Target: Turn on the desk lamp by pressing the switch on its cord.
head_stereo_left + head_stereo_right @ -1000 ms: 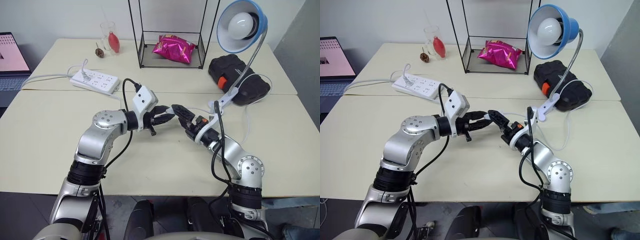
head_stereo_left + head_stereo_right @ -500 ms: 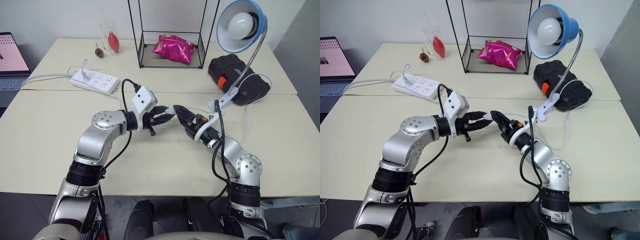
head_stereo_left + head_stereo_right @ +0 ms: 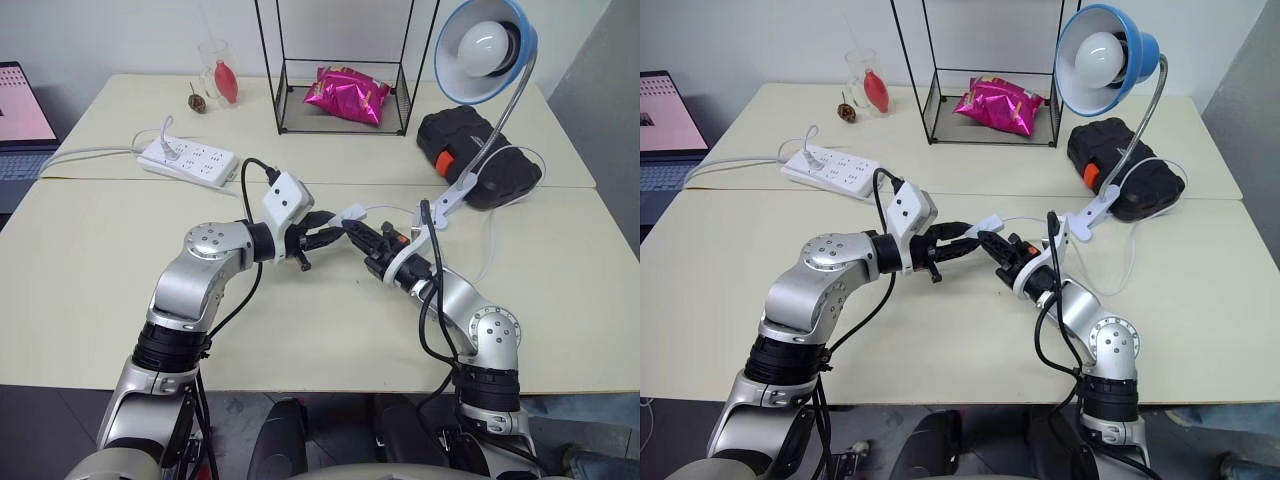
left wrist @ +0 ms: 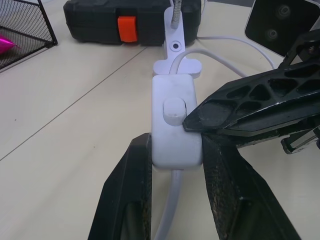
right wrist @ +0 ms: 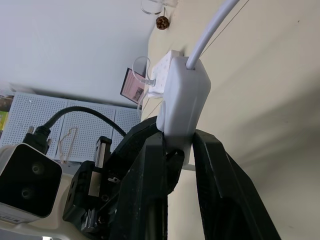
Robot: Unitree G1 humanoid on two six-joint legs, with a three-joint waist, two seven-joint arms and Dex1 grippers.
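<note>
From the head views, the desk lamp (image 3: 484, 50) at about one o'clock on the counter (image 3: 90, 260) looks unlit, so the press is not yet finished. The left wrist view shows the left gripper (image 4: 172, 150) pinching the switch (image 4: 174, 120), a right gripper (image 4: 205, 119) fingertip at its button. In the right wrist view, that gripper squeezes the switch, its cord (image 5: 212, 27) leading away.
</note>
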